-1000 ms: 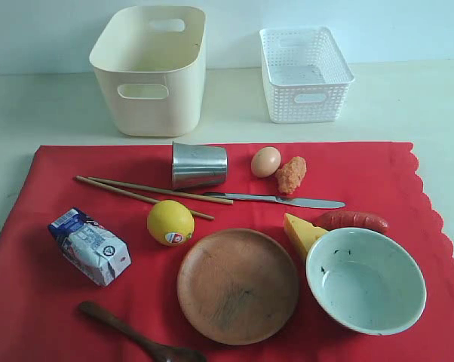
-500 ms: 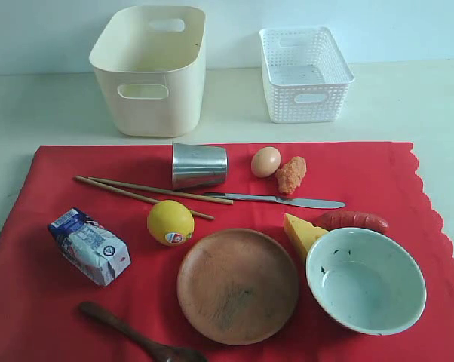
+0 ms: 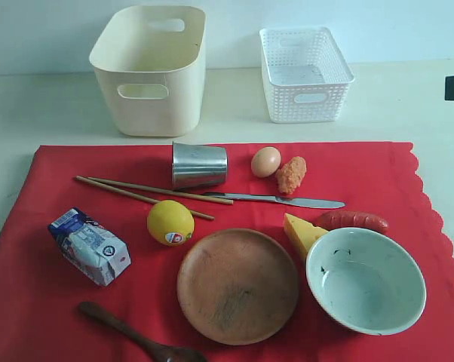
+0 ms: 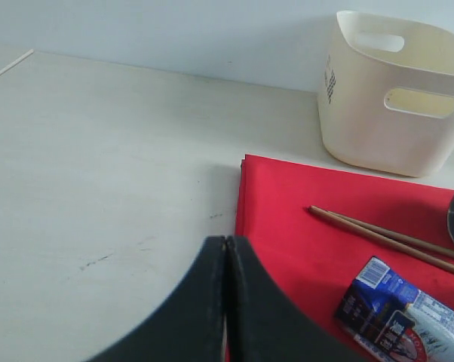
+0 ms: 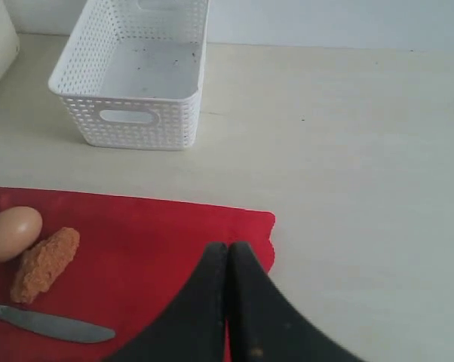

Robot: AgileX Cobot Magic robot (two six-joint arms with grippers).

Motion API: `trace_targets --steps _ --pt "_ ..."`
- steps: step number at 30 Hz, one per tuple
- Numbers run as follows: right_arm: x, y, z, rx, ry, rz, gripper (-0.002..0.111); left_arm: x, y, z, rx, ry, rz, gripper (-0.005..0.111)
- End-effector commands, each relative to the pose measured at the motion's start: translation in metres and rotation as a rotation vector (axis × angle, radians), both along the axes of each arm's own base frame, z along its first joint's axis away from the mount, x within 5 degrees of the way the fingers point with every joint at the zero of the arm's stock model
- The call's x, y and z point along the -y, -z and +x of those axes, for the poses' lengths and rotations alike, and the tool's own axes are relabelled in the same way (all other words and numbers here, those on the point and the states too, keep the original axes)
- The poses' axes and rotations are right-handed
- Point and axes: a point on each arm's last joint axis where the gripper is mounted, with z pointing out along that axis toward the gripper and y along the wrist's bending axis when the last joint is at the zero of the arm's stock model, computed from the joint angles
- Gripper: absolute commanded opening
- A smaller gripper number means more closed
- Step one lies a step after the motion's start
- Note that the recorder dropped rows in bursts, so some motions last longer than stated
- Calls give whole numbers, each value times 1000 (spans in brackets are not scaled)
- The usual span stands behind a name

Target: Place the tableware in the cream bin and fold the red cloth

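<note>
Left hand (image 4: 225, 249) is closed on nothing, held above the table (image 4: 99, 166) just beside the edge of the cloth (image 4: 287, 226). Right hand (image 5: 227, 247) is likewise closed and empty, over the cloth's corner on its own side. Judged a ready posture: neither hand is committed to an item, and all tableware lies on the cloth between them. Bin (image 3: 155, 113) stands ahead of the left hand, off the cloth, mouth up to receive. Chopsticks (image 3: 148, 192) lie near the left hand, long axis running from it toward the right hand. Tumbler (image 3: 199, 164) lies on its side, axis likewise crosswise. Knife (image 3: 276, 200) points its blade tip toward the right hand. Spoon (image 3: 136, 339) lies oblique. Plate (image 3: 238, 286) and bowl (image 3: 366, 279) sit upright.
</note>
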Motion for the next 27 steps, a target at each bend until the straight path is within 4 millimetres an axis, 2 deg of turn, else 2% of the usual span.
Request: trace_targets --steps 1,6,11,17,27 --pt "-1 -5 3 33 -4 3 0 0 0 0 10 -3 4 0" --pt "-3 1 11 26 21 71 0 0 0 0 10 -3 4 0" --pt "-6 23 25 -72 63 147 0 0 0 0 10 -3 4 0" --pt "-8 49 36 -184 67 131 0 0 0 0 10 -3 4 0" --pt "-10 54 55 -244 50 112 0 0 0 0 10 -3 4 0"
